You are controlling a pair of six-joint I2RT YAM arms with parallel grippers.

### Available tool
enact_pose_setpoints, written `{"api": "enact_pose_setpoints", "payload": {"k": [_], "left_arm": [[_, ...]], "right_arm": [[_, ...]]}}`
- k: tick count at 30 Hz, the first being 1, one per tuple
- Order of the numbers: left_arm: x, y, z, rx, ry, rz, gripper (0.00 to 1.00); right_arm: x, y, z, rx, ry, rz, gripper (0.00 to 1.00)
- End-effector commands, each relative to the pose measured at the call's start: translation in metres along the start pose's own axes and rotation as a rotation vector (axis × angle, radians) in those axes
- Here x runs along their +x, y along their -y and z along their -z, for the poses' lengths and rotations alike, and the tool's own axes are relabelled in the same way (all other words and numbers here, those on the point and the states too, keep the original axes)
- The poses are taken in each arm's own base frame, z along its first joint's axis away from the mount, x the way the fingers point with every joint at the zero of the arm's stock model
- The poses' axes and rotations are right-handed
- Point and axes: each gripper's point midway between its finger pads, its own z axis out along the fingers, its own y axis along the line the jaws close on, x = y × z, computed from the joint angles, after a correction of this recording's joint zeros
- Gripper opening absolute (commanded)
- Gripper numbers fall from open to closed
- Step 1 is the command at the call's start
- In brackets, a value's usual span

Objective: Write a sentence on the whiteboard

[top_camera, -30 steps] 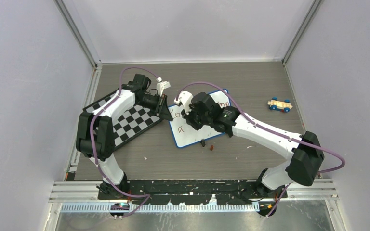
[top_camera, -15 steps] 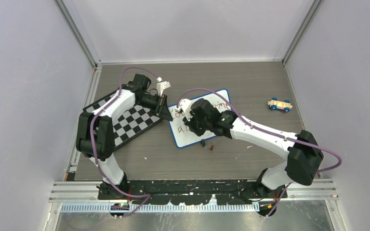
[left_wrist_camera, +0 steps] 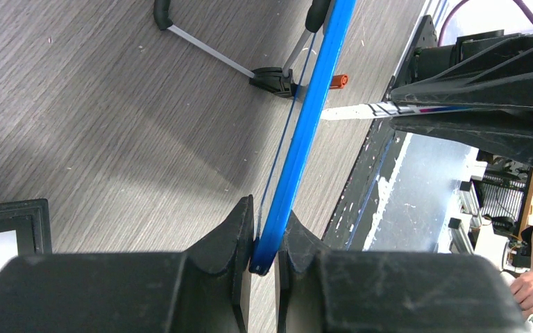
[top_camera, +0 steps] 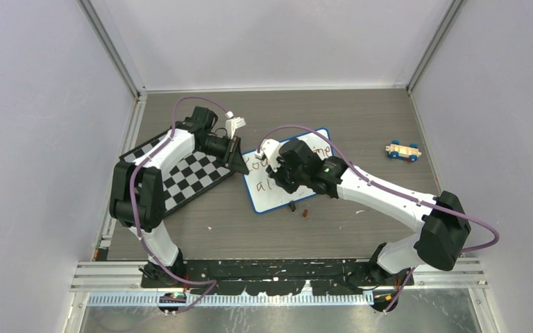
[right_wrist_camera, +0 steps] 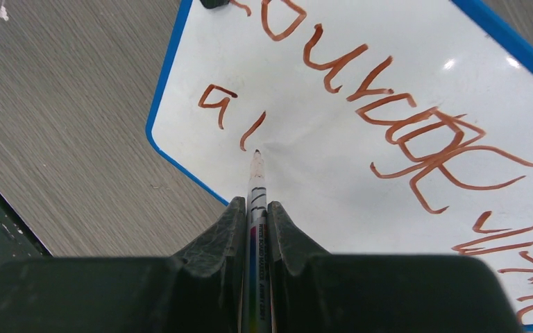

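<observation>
Brownish-red ink is what's moved on: the sentence (right_wrist_camera: 416, 132) had only an "a" starting its second line a second ago, and now there's an "l" stroke beside it, so it reads "al". The top line looks like "Courage" plus more scrawl running off to the right that I can't make out.

The whiteboard (top_camera: 274, 198) sits mid-table at a slant, between the chessboard (top_camera: 187, 177) on its left and a little toy car (top_camera: 403, 150) well off to the right. The marker (right_wrist_camera: 257, 177) has its tip just past the bottom of the new "l". Touching or a hair off the board, I can't tell.

The right gripper (right_wrist_camera: 257, 208) is pinched tight on the marker barrel and has slid a bit along the line since the "a". The left gripper (left_wrist_camera: 267, 229) hasn't budged; its fingers are clamped on the board's blue frame (left_wrist_camera: 305, 125), with one black clip foot (left_wrist_camera: 274, 75) further along that edge.

My read: the second line is barely begun, so there's plenty left to write. That steadying grip matters, since the board could skate on the wood-grain table (top_camera: 375, 118). A small orange-brown bit (top_camera: 306, 214) lies just off the near edge, maybe the cap.
</observation>
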Motion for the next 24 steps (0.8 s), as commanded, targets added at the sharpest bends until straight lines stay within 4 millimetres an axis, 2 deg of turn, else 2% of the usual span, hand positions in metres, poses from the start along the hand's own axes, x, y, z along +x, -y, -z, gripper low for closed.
{"api": "enact_pose_setpoints", "payload": {"k": [1,8,13,24], "left_arm": [[-0.005,-0.004,0.0,-0.031,0.0,-0.015,0.0],[-0.004,-0.003,0.001,-0.03,-0.001,-0.016,0.0],[-0.003,-0.004,0.0,-0.032,-0.003,-0.016,0.0],[-0.003,-0.005,0.0,-0.031,-0.004,-0.016,0.0]], "right_arm": [[-0.032,0.008,0.016,0.019,0.096,0.003,0.0],[-0.031,0.013,0.003,0.051,0.102,0.003,0.0],[-0.018,0.013,-0.003,0.06,0.069,0.012,0.0],[0.007,0.01,-0.002,0.054,0.02,0.022,0.0]]}}
